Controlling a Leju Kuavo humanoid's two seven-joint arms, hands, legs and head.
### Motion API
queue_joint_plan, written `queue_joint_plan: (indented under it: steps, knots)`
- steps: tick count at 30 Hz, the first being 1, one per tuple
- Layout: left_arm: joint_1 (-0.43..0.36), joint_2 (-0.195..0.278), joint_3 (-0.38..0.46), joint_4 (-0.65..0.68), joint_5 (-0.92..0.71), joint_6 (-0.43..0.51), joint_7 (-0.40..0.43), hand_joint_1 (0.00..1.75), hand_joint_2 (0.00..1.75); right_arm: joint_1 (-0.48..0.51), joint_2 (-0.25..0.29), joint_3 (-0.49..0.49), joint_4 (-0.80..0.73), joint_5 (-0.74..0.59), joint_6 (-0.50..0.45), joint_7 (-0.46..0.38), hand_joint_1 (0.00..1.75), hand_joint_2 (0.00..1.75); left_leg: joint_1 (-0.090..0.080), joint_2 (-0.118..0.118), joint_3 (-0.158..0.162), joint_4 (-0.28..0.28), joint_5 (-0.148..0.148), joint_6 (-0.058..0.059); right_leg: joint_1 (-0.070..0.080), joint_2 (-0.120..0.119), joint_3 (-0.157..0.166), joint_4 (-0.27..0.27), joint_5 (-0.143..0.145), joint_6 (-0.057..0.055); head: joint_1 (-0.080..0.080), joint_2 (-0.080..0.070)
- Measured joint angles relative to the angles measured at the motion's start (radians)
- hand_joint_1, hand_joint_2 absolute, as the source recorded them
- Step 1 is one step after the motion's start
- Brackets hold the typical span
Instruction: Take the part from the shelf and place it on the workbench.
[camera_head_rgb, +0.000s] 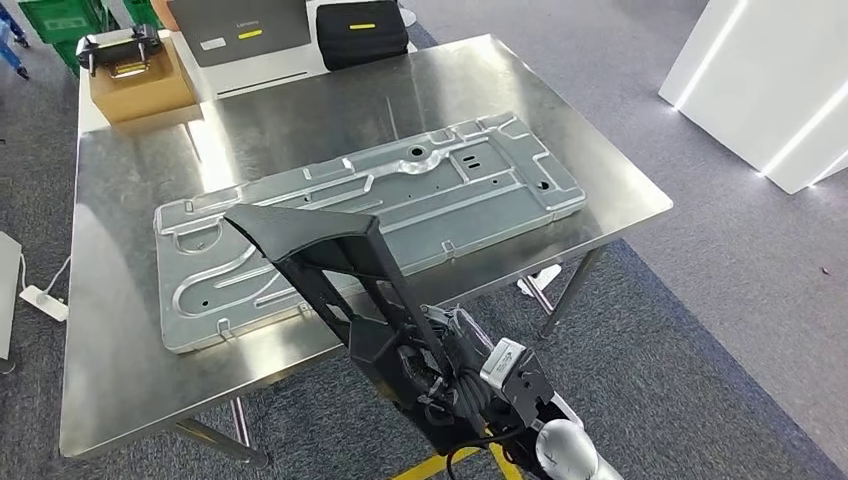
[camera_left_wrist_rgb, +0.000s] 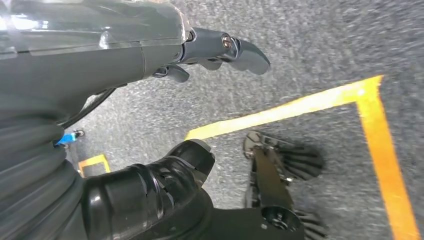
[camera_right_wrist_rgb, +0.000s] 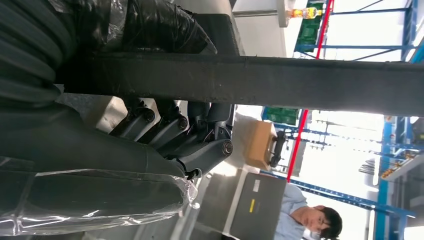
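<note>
The right hand has its fingers clenched round a black frame part, held above the steel desk. It looks rigid, long and top-heavy, gripped low. The left hand hangs released.

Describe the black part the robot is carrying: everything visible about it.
The black part is a long, matte dark frame that looks like moulded plastic, with open cut-outs between angled struts and a flat, wedge-shaped upper end. The right robot hand grips its lower end, fingers wrapped around a bar. It is held tilted, its upper end in front of the stamped metal panel on the steel workbench; whether it touches either cannot be told.
</note>
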Motion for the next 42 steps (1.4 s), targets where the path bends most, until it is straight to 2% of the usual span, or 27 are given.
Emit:
queue_joint_plan:
  steps: [2, 3, 6, 8, 10, 11, 12, 13, 15, 16, 17, 19, 21, 22, 23, 25, 26, 27, 28, 30, 31, 33, 36, 38, 40, 41, 42]
  knots:
    - [-0.003, 0.0, 0.0, 0.001, 0.0, 0.0, 0.0, 0.0, 1.75, 0.0, 0.0, 0.0, 0.002, 0.0, 0.0, 0.0, 1.75, 1.75, -0.002, -0.002, 0.011, 0.001, -0.018, -0.011, 0.004, -0.001, 0.017, -0.084, 0.067, -0.011, 0.0, 0.0]
    - [-0.004, 0.0, 0.0, 0.001, 0.0, 0.0, 0.001, 0.0, 1.75, 0.0, 0.0, 0.0, 0.002, 0.0, 0.001, 0.0, 1.75, 1.75, -0.004, -0.002, 0.013, 0.003, -0.023, -0.017, 0.006, 0.0, 0.018, -0.096, 0.077, -0.017, 0.0, 0.0]
    - [-0.007, 0.0, 0.0, 0.001, 0.0, 0.0, 0.003, 0.0, 1.75, 0.0, 0.001, -0.001, 0.003, -0.009, 0.01, 0.004, 1.75, 1.75, -0.002, 0.0, 0.012, 0.027, -0.029, -0.034, 0.005, 0.004, 0.034, -0.104, 0.072, -0.033, -0.001, 0.0]
    - [-0.009, 0.0, 0.0, 0.001, 0.001, -0.001, 0.005, 0.0, 1.75, -0.003, 0.002, -0.001, 0.004, -0.02, 0.016, 0.013, 1.75, 1.75, 0.001, 0.003, -0.035, 0.115, -0.056, -0.044, 0.003, 0.003, 0.049, -0.11, 0.065, -0.043, -0.002, 0.0]
    - [-0.01, 0.0, 0.0, 0.001, 0.001, -0.002, 0.006, 0.0, 1.75, -0.006, 0.003, -0.001, 0.009, -0.03, 0.02, 0.024, 1.75, 1.75, 0.003, 0.003, -0.111, 0.236, -0.11, -0.051, 0.005, 0.002, 0.059, -0.11, 0.054, -0.049, -0.002, 0.0]
    - [-0.009, 0.0, 0.0, 0.001, 0.002, -0.002, 0.006, 0.0, 1.75, -0.006, 0.003, -0.001, 0.012, -0.033, 0.021, 0.028, 1.75, 1.75, 0.003, 0.003, -0.142, 0.273, -0.127, -0.053, 0.006, 0.002, 0.064, -0.11, 0.049, -0.051, -0.002, 0.0]
    - [-0.008, 0.0, 0.0, 0.001, 0.002, -0.002, 0.007, 0.0, 1.75, -0.006, 0.003, -0.001, 0.015, -0.035, 0.021, 0.03, 1.75, 1.75, 0.003, 0.003, -0.158, 0.279, -0.122, -0.052, 0.008, 0.003, 0.07, -0.11, 0.044, -0.051, -0.002, 0.0]
    - [-0.007, 0.0, 0.0, 0.001, 0.002, -0.002, 0.008, 0.0, 1.75, -0.006, 0.003, -0.001, 0.017, -0.035, 0.022, 0.031, 1.75, 1.75, 0.003, 0.003, -0.157, 0.249, -0.093, -0.049, 0.01, 0.004, 0.077, -0.11, 0.04, -0.051, -0.002, 0.0]
    - [-0.008, 0.001, 0.0, 0.001, 0.002, -0.001, 0.009, 0.0, 1.75, -0.007, 0.003, -0.001, 0.019, -0.037, 0.023, 0.033, 1.75, 1.75, -0.001, 0.004, -0.118, 0.12, -0.002, -0.035, 0.013, 0.005, 0.091, -0.11, 0.032, -0.051, -0.001, 0.0]
    - [-0.008, 0.002, 0.0, 0.001, 0.002, -0.001, 0.009, 0.0, 1.75, -0.008, 0.003, -0.002, 0.02, -0.039, 0.024, 0.035, 1.75, 1.75, -0.006, 0.004, -0.101, 0.064, 0.025, -0.027, 0.014, 0.005, 0.096, -0.111, 0.029, -0.049, -0.001, 0.0]
    - [-0.01, 0.004, 0.0, 0.001, 0.002, -0.001, 0.009, 0.0, 1.75, -0.009, 0.003, -0.002, 0.021, -0.042, 0.025, 0.038, 1.75, 1.75, -0.01, 0.005, -0.092, 0.029, 0.038, -0.019, 0.013, 0.005, 0.097, -0.111, 0.028, -0.045, -0.002, 0.0]
    - [-0.01, 0.006, 0.0, 0.001, 0.002, 0.0, 0.009, 0.0, 1.75, -0.012, 0.006, -0.002, 0.024, -0.046, 0.029, 0.045, 1.75, 1.75, -0.018, 0.005, -0.092, 0.012, 0.043, -0.008, 0.011, 0.005, 0.097, -0.113, 0.026, -0.034, -0.003, 0.0]
    - [-0.01, 0.006, 0.0, 0.001, 0.001, 0.0, 0.009, 0.0, 1.75, -0.018, 0.008, -0.003, 0.025, -0.049, 0.031, 0.05, 1.75, 1.75, -0.011, 0.006, -0.079, -0.005, 0.065, 0.0, 0.012, 0.005, 0.098, -0.108, 0.019, -0.024, -0.003, 0.0]
    - [-0.011, 0.005, 0.0, 0.001, 0.0, 0.0, 0.009, 0.0, 1.75, -0.026, 0.009, -0.005, 0.025, -0.052, 0.031, 0.051, 1.75, 1.75, -0.006, 0.007, -0.073, -0.014, 0.072, 0.003, 0.014, 0.005, 0.091, -0.088, 0.005, -0.019, -0.002, 0.0]
    - [-0.013, 0.004, 0.0, 0.001, -0.002, 0.0, 0.009, 0.0, 1.75, -0.036, 0.011, -0.007, 0.027, -0.057, 0.031, 0.054, 1.75, 1.75, -0.002, 0.008, -0.067, -0.022, 0.077, 0.005, 0.013, 0.004, 0.073, -0.048, -0.02, -0.015, -0.002, 0.0]
    - [-0.017, 0.004, -0.001, 0.001, -0.006, -0.001, 0.011, 0.0, 1.75, -0.063, 0.015, -0.014, 0.034, -0.068, 0.03, 0.061, 1.75, 1.75, -0.001, 0.01, -0.067, -0.024, 0.079, 0.007, 0.007, 0.004, 0.012, 0.076, -0.082, -0.007, -0.002, 0.0]
    - [-0.018, 0.004, -0.002, 0.001, -0.008, -0.002, 0.012, 0.0, 1.75, -0.079, 0.018, -0.02, 0.04, -0.076, 0.03, 0.067, 1.75, 1.75, -0.001, 0.01, -0.067, -0.023, 0.078, 0.007, 0.003, 0.004, -0.016, 0.13, -0.1, -0.003, -0.002, 0.0]
    - [-0.019, 0.004, -0.003, 0.001, -0.009, -0.003, 0.013, 0.0, 1.75, -0.096, 0.022, -0.027, 0.046, -0.084, 0.03, 0.072, 1.75, 1.75, 0.0, 0.01, -0.067, -0.021, 0.076, 0.005, -0.001, 0.003, -0.031, 0.154, -0.099, 0.001, -0.002, 0.0]
    - [-0.019, 0.003, -0.004, 0.001, -0.01, -0.004, 0.016, 0.0, 1.75, -0.116, 0.028, -0.035, 0.053, -0.092, 0.03, 0.077, 1.75, 1.75, 0.001, 0.01, -0.067, -0.018, 0.073, 0.002, -0.005, 0.002, -0.026, 0.141, -0.078, 0.005, -0.002, 0.0]
    - [-0.022, 0.001, -0.008, 0.001, -0.013, -0.006, 0.021, 0.0, 1.75, -0.158, 0.042, -0.053, 0.067, -0.101, 0.03, 0.084, 1.75, 1.75, 0.005, 0.009, -0.068, -0.004, 0.064, -0.007, -0.011, 0.0, 0.032, 0.017, -0.009, 0.01, -0.002, 0.0]
    - [-0.024, 0.001, -0.01, 0.001, -0.015, -0.006, 0.024, 0.0, 1.75, -0.179, 0.049, -0.061, 0.074, -0.103, 0.03, 0.084, 1.75, 1.75, 0.005, 0.008, -0.071, 0.005, 0.058, -0.013, -0.011, 0.0, 0.06, -0.043, 0.015, 0.01, -0.002, 0.0]
    - [-0.029, 0.001, -0.016, 0.001, -0.018, -0.007, 0.027, 0.0, 1.75, -0.219, 0.062, -0.076, 0.088, -0.102, 0.026, 0.085, 1.75, 1.75, 0.003, 0.006, -0.079, 0.016, 0.052, -0.024, -0.009, 0.003, 0.081, -0.095, 0.025, 0.001, -0.002, 0.0]
    - [-0.033, 0.001, -0.023, 0.001, -0.02, -0.011, 0.031, 0.0, 1.75, -0.287, 0.084, -0.102, 0.119, -0.099, 0.012, 0.089, 1.75, 1.75, 0.004, 0.006, -0.084, 0.022, 0.047, -0.04, -0.008, 0.006, 0.077, -0.098, 0.028, -0.019, -0.003, 0.0]
    - [-0.035, 0.001, -0.025, 0.001, -0.021, -0.013, 0.032, 0.0, 1.75, -0.327, 0.098, -0.119, 0.138, -0.099, 0.007, 0.09, 1.75, 1.75, 0.007, 0.006, -0.11, 0.08, 0.01, -0.05, -0.01, 0.004, 0.08, -0.104, 0.03, -0.031, -0.003, 0.0]
    - [-0.035, 0.001, -0.026, 0.001, -0.021, -0.014, 0.032, 0.0, 1.75, -0.349, 0.107, -0.129, 0.153, -0.098, 0.004, 0.089, 1.75, 1.75, 0.009, 0.006, -0.173, 0.21, -0.051, -0.056, -0.008, 0.003, 0.081, -0.105, 0.029, -0.037, -0.003, 0.0]
    - [-0.035, 0.001, -0.027, 0.001, -0.021, -0.014, 0.032, 0.0, 1.75, -0.353, 0.11, -0.132, 0.16, -0.097, 0.003, 0.089, 1.75, 1.75, 0.01, 0.006, -0.206, 0.272, -0.071, -0.058, -0.006, 0.002, 0.082, -0.105, 0.028, -0.039, -0.002, 0.0]
    - [-0.035, 0.001, -0.027, 0.001, -0.021, -0.014, 0.033, 0.0, 1.75, -0.355, 0.112, -0.133, 0.167, -0.097, 0.002, 0.089, 1.75, 1.75, 0.01, 0.006, -0.227, 0.307, -0.074, -0.058, -0.004, 0.002, 0.082, -0.105, 0.027, -0.04, -0.003, 0.0]
